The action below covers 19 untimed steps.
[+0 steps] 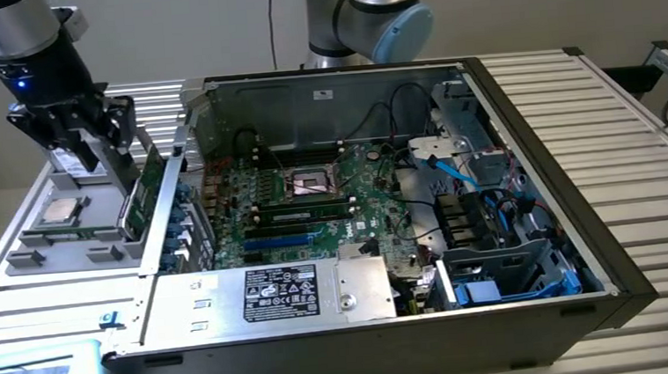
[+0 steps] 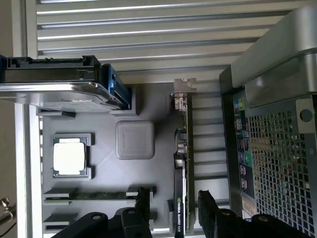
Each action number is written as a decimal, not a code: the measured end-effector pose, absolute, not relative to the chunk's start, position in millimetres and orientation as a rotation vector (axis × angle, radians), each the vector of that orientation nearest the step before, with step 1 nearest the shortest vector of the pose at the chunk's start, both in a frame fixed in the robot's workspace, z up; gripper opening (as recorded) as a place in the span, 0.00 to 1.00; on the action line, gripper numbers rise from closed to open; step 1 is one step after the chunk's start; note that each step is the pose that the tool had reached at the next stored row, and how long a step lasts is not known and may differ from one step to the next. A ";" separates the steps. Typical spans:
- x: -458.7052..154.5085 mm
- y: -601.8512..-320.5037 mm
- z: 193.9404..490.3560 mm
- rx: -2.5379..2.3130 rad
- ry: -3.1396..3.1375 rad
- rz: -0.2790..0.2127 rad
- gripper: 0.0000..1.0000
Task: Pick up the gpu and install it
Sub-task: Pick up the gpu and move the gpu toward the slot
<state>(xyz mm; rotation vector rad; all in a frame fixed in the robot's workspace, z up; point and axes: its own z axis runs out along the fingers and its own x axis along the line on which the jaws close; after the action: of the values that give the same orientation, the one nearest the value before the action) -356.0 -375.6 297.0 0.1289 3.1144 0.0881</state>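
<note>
The gpu (image 1: 143, 193) stands on its edge in a slot of the grey parts tray (image 1: 32, 252), at the exterior view's left of the open computer case, green board facing out. In the wrist view the gpu (image 2: 182, 163) is seen edge-on, its black cooler side carrying a label. My gripper (image 1: 91, 151) hangs just above the tray, close over the card. Its black fingers (image 2: 143, 203) stand apart on either side of the card's line without touching it. The gripper (image 2: 177, 210) is open and holds nothing.
The tray also holds a processor (image 2: 69, 156), a grey square block (image 2: 134, 140), a thin memory stick (image 2: 94, 195) and a hard drive (image 2: 49, 82) on edge. The open computer case (image 1: 577, 298) with its motherboard (image 1: 299, 198) lies beside the tray. Slatted table (image 1: 651, 182) surrounds them.
</note>
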 end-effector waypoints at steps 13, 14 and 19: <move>-342.2 -377.9 273.5 0.147 3.114 0.097 0.52; -342.3 -377.1 271.7 0.151 3.114 0.097 0.52; -343.5 -373.1 263.0 0.166 3.114 0.097 0.52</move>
<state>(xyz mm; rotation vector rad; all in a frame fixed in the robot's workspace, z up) -343.5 -373.1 263.0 0.1658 3.1138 0.0967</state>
